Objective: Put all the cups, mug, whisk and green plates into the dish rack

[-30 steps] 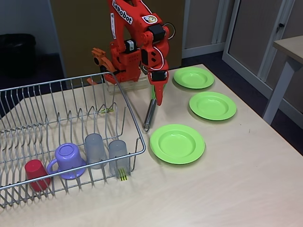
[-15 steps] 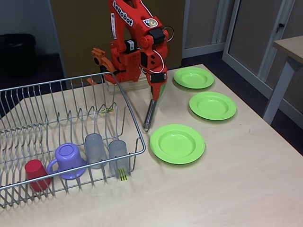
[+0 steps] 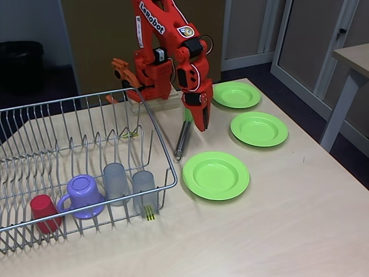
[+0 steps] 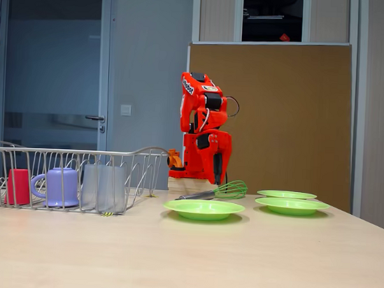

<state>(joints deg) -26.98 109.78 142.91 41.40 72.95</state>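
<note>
In the fixed view from above the table, the gripper (image 3: pixel 202 122) hangs tip down over the whisk (image 3: pixel 183 137), just right of its handle and near the green loops, which are mostly hidden behind the arm. Whether the fingers are wide or narrow I cannot tell: they read as one red wedge from here. The whisk lies on the table (image 3: pixel 288 219), handle end pointing toward the rack (image 3: pixel 86 150), close to its right-hand rim but outside it. Three plates sit on the table to the right: the near plate (image 3: pixel 215 175) just beside the handle tip, the middle plate (image 3: pixel 259 128) and the far plate (image 3: pixel 235 94) further back. Inside the rack, along its front edge, stand the red cup (image 3: pixel 44 212), the mug (image 3: pixel 85 195) (upside down, handle to the left) and two tumblers (image 3: pixel 115 183) (image 3: pixel 145 192), also upside down.

In the low fixed view level with the table (image 4: pixel 238 261), the gripper (image 4: pixel 216 177) points straight down behind the whisk (image 4: pixel 215 190), its tip just above or at the green loops; contact cannot be judged, nor the finger gap. The whisk rests tilted, loops raised to the right. The near plate (image 4: pixel 204 209) lies in front of it, the other two plates (image 4: pixel 291 204) (image 4: pixel 286 194) to the right. The rack (image 4: pixel 70 170) at left holds the red cup (image 4: pixel 18 187), the mug (image 4: pixel 57 186) and the tumblers (image 4: pixel 104 187), side by side.
</note>
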